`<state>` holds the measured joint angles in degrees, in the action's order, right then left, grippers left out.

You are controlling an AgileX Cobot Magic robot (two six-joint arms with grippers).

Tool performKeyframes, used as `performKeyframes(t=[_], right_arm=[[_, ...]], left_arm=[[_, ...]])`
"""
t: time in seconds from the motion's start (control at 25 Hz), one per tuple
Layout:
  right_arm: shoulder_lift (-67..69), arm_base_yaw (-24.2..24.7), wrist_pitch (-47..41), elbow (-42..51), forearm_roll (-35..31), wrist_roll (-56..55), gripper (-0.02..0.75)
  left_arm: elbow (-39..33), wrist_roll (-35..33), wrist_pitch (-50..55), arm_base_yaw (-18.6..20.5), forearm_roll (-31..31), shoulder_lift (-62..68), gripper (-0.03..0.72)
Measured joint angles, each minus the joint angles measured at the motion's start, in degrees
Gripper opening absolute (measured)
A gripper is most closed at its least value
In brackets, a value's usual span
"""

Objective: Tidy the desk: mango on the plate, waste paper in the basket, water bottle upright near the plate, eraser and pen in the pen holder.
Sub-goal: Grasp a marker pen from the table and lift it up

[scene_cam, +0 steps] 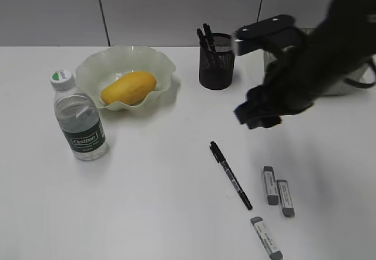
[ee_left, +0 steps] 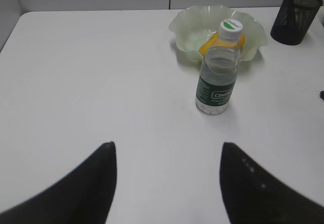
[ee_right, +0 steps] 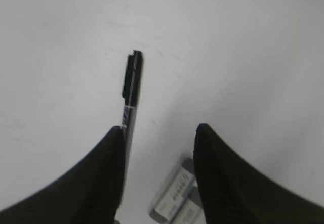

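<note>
Mango lies in the plate, upper left of the exterior frame. Water bottle stands upright just beside the plate, lower left of it, cap on. Pen holder sits upper centre on the desk, dark pens standing inside. One pen lies loose at lower centre; three grey erasers lie right of it, two side by side, one nearer the bottom edge. Right gripper hangs above pen and erasers, jaws apart, holding nothing. Left gripper faces the bottle, jaws spread wide, empty
</note>
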<state>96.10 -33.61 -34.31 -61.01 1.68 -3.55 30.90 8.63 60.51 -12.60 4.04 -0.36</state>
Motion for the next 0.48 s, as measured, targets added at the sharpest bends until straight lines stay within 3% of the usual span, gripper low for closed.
performKeyframes(t=[0.24,0.48], right_arm=[[18.22,-3.50,-5.43,-14.22,-0.96,-0.19,0.370],[27.27,-3.50,-8.85,-18.51,-1.18,-0.24,0.372]], left_arm=[[0.00,0.00,0.00,0.00,0.00,0.00,0.468],[0.00,0.00,0.00,0.00,-0.02,0.00,0.466]])
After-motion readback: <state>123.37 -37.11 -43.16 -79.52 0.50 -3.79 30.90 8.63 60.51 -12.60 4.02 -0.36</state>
